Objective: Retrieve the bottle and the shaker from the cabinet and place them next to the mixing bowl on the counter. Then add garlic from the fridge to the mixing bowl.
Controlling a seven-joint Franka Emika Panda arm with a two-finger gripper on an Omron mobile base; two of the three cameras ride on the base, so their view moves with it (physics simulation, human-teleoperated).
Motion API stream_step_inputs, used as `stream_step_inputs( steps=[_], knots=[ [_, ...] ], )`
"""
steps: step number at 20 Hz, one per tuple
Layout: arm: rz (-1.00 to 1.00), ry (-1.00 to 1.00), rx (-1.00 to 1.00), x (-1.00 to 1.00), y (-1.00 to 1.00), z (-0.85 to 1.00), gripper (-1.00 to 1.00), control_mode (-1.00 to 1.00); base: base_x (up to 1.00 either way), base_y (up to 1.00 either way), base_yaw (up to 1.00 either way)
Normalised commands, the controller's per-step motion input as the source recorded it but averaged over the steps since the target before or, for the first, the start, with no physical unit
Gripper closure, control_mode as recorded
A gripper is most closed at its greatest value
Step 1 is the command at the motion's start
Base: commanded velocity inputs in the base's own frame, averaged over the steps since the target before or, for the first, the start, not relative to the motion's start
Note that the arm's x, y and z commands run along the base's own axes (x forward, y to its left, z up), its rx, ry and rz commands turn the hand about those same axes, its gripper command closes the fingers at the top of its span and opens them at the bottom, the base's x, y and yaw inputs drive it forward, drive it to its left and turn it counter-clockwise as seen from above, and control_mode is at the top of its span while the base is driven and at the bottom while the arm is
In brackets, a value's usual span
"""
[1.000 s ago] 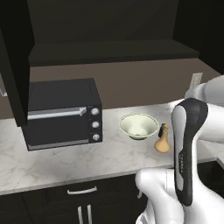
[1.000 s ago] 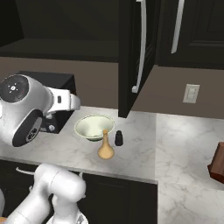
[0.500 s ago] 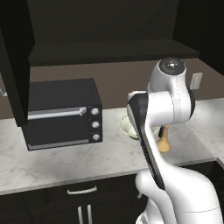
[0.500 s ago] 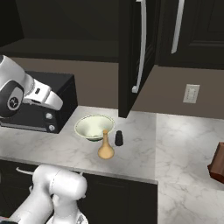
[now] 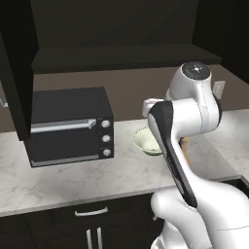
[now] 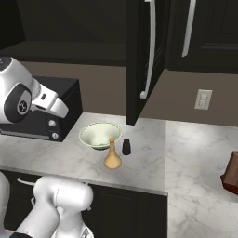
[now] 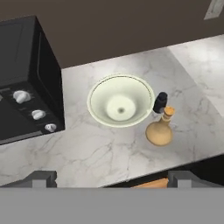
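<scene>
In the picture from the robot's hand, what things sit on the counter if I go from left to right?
Black toaster oven → mixing bowl → bottle.

Readable text: none in any view.
Oven (image 7: 26,83) front and knobs: no legible marks.
Bottle (image 7: 159,129), shaker (image 7: 160,102): no labels.

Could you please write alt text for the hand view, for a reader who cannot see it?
Seen from above, a pale mixing bowl sits empty on the marbled counter, with the tan bottle and the small dark shaker standing close beside it. A black toaster oven stands on the bowl's other side.
</scene>
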Motion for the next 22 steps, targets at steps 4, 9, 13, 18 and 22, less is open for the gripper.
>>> stream_step_inputs(
  steps=[4, 9, 13, 18, 22],
  knots=[
    [0.12, -0.01, 0.00, -0.01, 0.00, 0.00, -1.00, -1.00, 0.00, 0.00, 0.00],
    [0.11, -0.01, -0.09, -0.02, 0.00, 0.00, -1.00, -1.00, 0.00, 0.00, 0.00],
    [0.02, 0.00, -0.06, -0.07, -0.02, 0.00, -1.00, -1.00, 0.00, 0.00, 0.00],
    [0.00, -0.04, -0.01, -0.38, 0.00, 0.13, -1.00, -1.00, 0.00, 0.00, 0.00],
    [0.00, -0.11, 0.00, -0.27, 0.00, 0.11, -1.00, -1.00, 0.00, 0.00, 0.00]
  ],
)
